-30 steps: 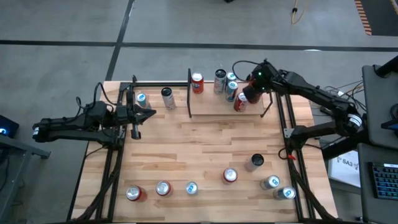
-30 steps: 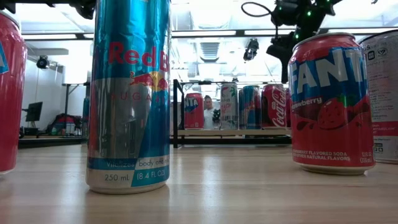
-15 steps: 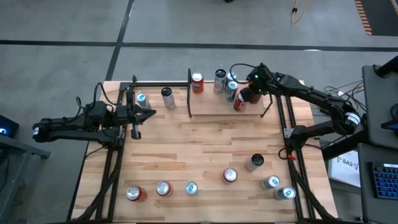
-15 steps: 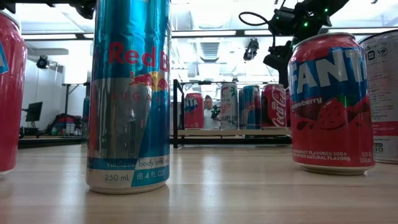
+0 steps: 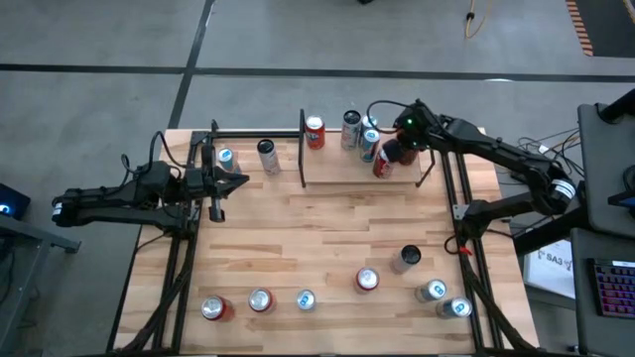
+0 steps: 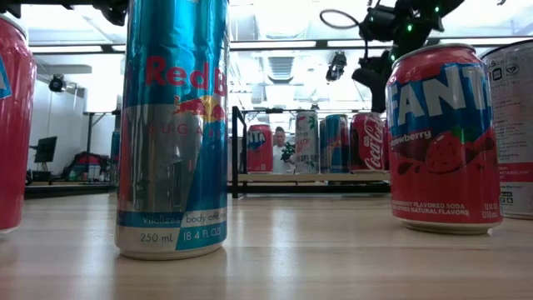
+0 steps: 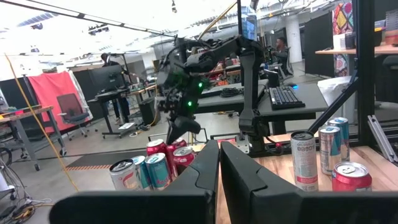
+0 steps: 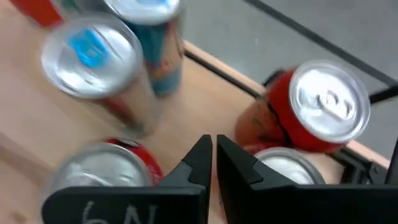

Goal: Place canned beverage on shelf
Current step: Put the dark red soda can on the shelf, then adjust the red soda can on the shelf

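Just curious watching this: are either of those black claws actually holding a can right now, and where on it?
No. The right gripper is shut and empty above the cans on the small light-wood shelf; the left gripper is shut on nothing too.

Your right hand (image 5: 401,151) has shifted from where it was a second ago, moving toward 10 o'clock across the shelf (image 5: 337,175), and it now hovers with fingers closed above the cluster of cans (image 5: 369,139) there. In the low view it sits slightly lower above the red cola can (image 6: 367,142).
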Controlling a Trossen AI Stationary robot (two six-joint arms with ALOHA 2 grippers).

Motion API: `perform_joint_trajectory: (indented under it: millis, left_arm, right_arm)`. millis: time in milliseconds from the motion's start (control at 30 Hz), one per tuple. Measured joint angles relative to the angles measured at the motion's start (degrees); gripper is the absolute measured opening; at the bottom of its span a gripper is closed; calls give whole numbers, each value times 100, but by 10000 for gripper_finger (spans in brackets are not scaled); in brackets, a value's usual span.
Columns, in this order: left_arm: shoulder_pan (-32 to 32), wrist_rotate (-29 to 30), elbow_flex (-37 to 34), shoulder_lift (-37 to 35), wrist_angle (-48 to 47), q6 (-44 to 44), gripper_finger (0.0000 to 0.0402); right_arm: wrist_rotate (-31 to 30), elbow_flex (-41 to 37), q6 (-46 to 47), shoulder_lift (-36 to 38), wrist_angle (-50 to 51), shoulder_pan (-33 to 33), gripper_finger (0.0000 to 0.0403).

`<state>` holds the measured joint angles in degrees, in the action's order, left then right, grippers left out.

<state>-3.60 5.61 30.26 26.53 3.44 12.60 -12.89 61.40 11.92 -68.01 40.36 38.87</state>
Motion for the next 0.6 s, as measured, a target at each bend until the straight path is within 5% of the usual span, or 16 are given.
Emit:
perform_joint_trajectory:
  millis: [433, 600]
  left_arm:
    - [2, 0, 0, 0, 0, 0, 0]
    - [0, 0, 0, 1, 0, 0, 0]
  right_arm:
    - [-25, 1065, 767, 35, 2240, -214, 12]
    - [-107, 1036, 762, 111, 2284, -468, 12]
